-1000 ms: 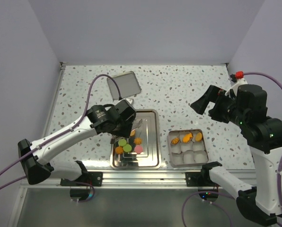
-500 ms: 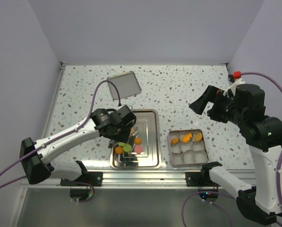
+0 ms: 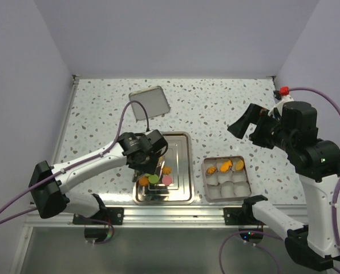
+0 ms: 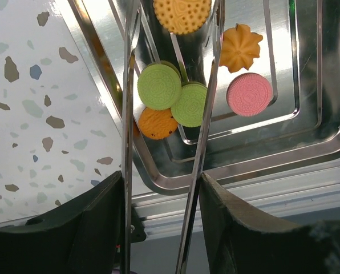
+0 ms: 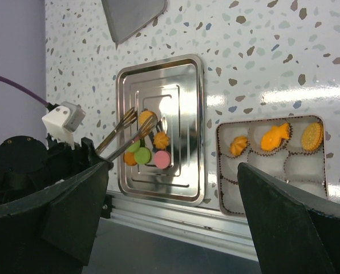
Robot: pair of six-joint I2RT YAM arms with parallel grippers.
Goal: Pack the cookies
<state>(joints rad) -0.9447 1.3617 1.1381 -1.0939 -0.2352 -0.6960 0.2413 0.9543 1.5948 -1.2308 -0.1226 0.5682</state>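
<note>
The left gripper (image 5: 145, 116) is held over the rectangular stepped steel tray (image 3: 187, 171). Its two long thin metal fingers (image 4: 128, 114) are spread apart, and nothing is seen clamped between them.

The cookies are recorded as follows. Two overlapping green round sandwich cookies (image 4: 159, 86) are straddled by the fingers in the tray's near-left part, and a narrow gap is visible between one finger and the nearer green disc. A speckled orange round cookie (image 4: 157, 123) is partly covered by them, toward the tray's near-left corner. A dotted orange round cookie (image 4: 182, 12) is seen deeper in the tray, between the finger ends. An orange rosette cookie (image 4: 241, 48) and a pink round sandwich cookie (image 4: 249, 94) lie near the tray's middle, outside the fingers and apart from each other.

A square steel tin with white paper liners (image 3: 226, 191) is placed just beside the tray's right edge, not touching it. Three orange cookies (image 5: 274, 137) are seated in its rear row.

A flat grey square lid (image 3: 149, 103) lies on the speckled white table (image 3: 227, 103), just beyond the left part of the tray's far edge.

The right gripper (image 5: 174, 171) is raised to the right of the tray, its jaws fully spread and empty.
</note>
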